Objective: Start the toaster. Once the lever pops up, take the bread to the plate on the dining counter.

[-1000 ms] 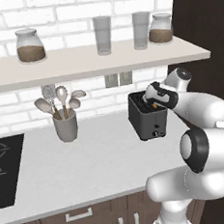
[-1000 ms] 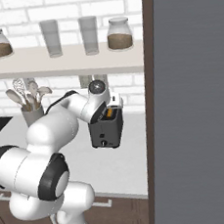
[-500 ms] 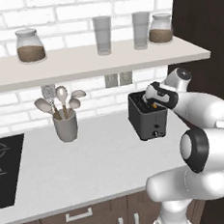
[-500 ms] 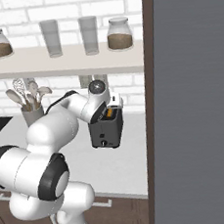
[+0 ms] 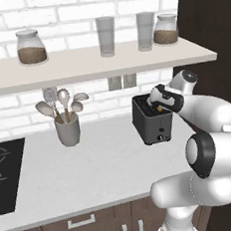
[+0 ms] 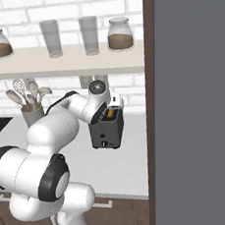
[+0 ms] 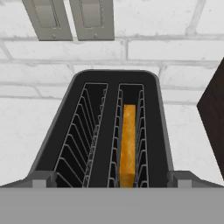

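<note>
One toaster (image 5: 152,121), two slots; one bread (image 7: 127,144) slice, in the slot at 3 o'clock as the hand view shows it. Shelf (image 5: 97,64): two jars (image 5: 31,47) with brown fill, two empty glasses (image 5: 106,36). One grey utensil cup (image 5: 68,131) at 9 o'clock of the toaster, five utensils in it. Two wall switches (image 7: 70,19). One hob (image 5: 5,173).

Toaster (image 5: 151,121): small, boxy, dark grey-black, upright on pale desk (image 5: 92,164), at about 3 o'clock from the desk's middle in left base view. Two top slots with wire guides; tiny pale control low on front. Bread (image 7: 127,144): tan-orange slice, edge-on, sunk in right-hand slot in hand view.
</note>
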Controlling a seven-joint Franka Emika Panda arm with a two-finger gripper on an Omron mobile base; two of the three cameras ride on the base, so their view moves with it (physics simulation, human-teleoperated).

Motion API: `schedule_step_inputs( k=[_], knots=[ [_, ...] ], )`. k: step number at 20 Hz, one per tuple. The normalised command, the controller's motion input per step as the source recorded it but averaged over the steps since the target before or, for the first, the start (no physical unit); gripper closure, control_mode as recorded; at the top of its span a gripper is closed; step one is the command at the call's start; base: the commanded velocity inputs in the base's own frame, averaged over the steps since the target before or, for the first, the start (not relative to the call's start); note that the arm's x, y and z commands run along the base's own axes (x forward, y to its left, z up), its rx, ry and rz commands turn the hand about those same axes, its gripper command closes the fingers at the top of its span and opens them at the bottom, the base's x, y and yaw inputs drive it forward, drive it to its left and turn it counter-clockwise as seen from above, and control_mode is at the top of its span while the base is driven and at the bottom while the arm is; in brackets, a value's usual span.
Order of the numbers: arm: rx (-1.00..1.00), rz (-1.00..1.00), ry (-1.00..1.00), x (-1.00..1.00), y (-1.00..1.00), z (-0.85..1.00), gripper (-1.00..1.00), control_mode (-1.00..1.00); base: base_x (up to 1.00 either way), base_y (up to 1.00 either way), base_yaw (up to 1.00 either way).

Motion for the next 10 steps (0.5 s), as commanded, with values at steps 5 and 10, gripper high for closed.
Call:
schedule_step_inputs(
  k=[5,10],
  knots=[
    [0.0,0.0,0.0,0.0,0.0,0.0,-1.0,-1.0,0.0,0.0,0.0],
    [0.0,0.0,0.0,0.0,0.0,0.0,-1.0,-1.0,0.0,0.0,0.0]
  ],
)
